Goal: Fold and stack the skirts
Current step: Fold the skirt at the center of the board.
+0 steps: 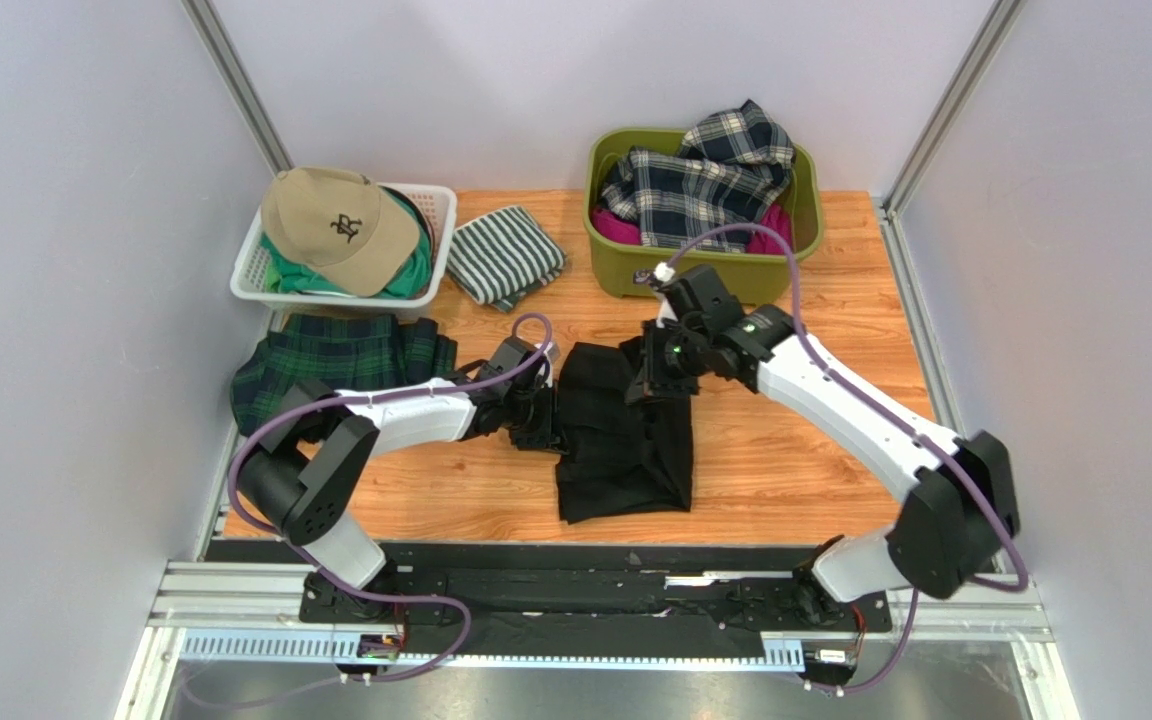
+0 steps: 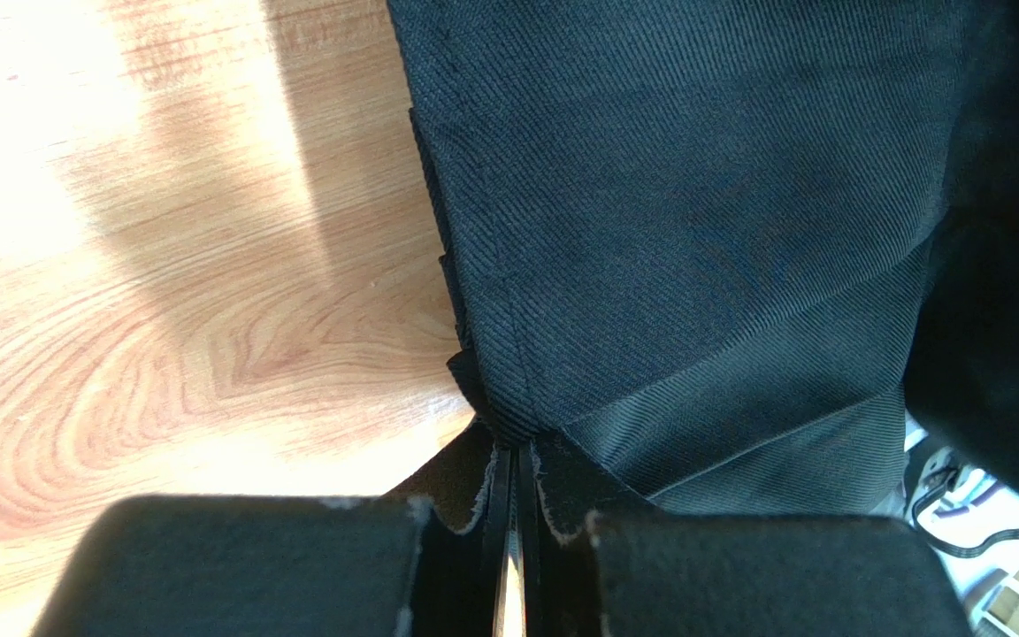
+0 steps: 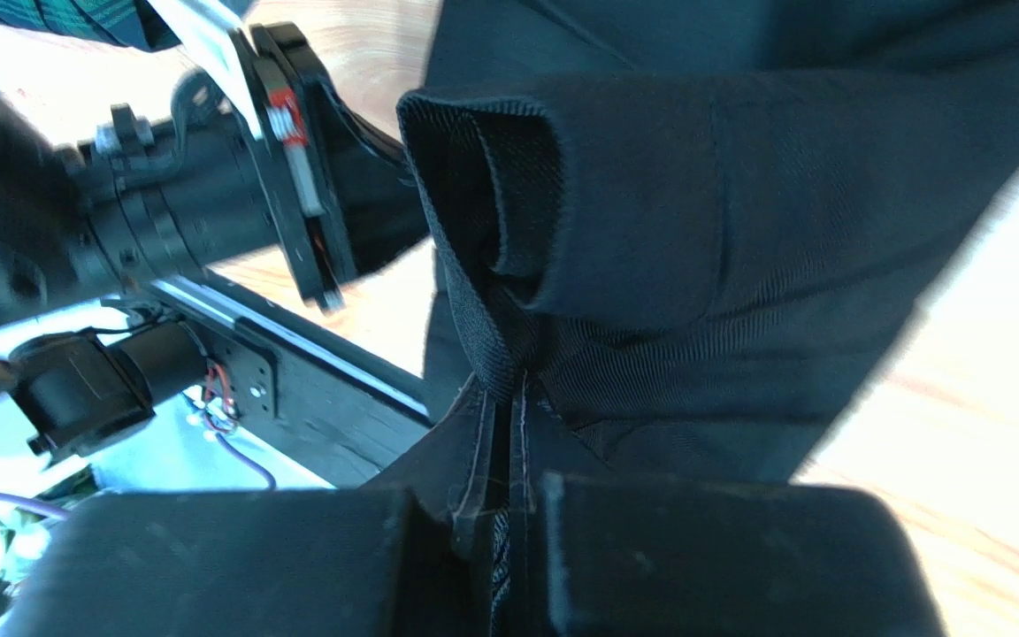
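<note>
Left arm: low and bent, reaching in to the middle of the bench (image 1: 823,450).
Left pincer (image 2: 512,511): clamped on the left edge of the black skirt (image 1: 620,450).
Right arm: stretched inward, wrist tipped down.
Right pincer (image 3: 512,504): clamped on a fold at the far right corner, seemingly raised slightly.
Black skirt: mid-bench, between the arms.
Tartan skirt (image 1: 330,365): left side of the bench.
Plaid skirt (image 1: 705,177): in the green bin (image 1: 615,267).

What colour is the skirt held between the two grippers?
Plain black: the skirt has no pattern, only a fine diagonal weave. The left wrist view shows it best.
</note>
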